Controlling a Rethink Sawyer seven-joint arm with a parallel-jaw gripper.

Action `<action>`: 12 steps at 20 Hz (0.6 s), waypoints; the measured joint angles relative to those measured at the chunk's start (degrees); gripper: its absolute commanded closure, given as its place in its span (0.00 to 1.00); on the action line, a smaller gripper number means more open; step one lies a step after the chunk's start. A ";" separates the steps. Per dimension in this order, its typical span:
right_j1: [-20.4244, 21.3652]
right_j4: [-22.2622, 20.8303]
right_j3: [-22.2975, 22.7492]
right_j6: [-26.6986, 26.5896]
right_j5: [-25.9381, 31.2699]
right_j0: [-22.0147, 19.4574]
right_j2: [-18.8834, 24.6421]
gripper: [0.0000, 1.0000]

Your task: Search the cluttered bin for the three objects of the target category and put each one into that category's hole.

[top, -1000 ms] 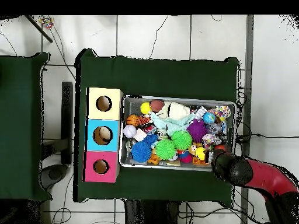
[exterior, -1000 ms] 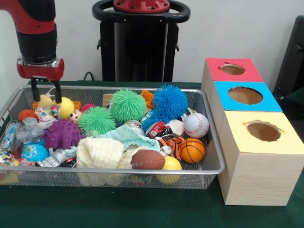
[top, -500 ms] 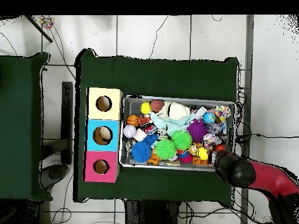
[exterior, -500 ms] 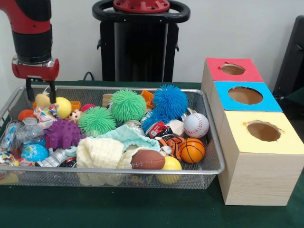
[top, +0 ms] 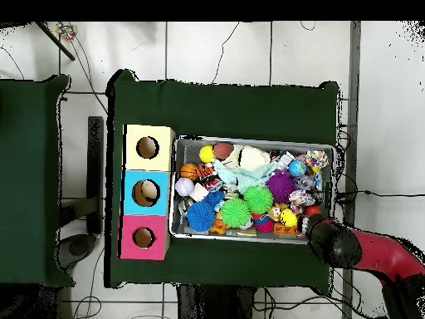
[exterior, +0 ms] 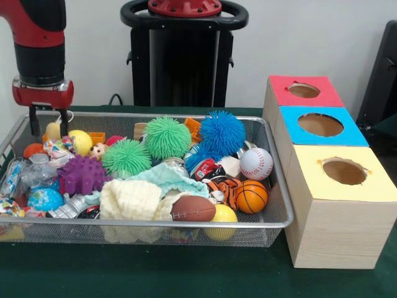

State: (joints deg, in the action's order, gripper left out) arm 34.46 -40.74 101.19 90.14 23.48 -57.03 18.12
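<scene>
Front view shows the gripper [exterior: 47, 123] hovering over the bin's [exterior: 273, 186] corner, jaws parted, nothing grasped; search unfinished.

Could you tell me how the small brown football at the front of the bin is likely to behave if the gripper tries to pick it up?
The football is smooth and tapers to points, so it may slip out of a pinch near its ends. It lies on a cream cloth by a yellow ball, so a push would probably make it roll or wobble sideways. It looks like a light toy.
</scene>
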 measured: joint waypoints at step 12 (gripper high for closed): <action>-3.44 -0.52 0.00 0.00 2.11 -1.49 0.11 0.00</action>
State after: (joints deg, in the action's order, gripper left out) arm 31.02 -41.26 101.19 90.14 25.60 -58.53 18.23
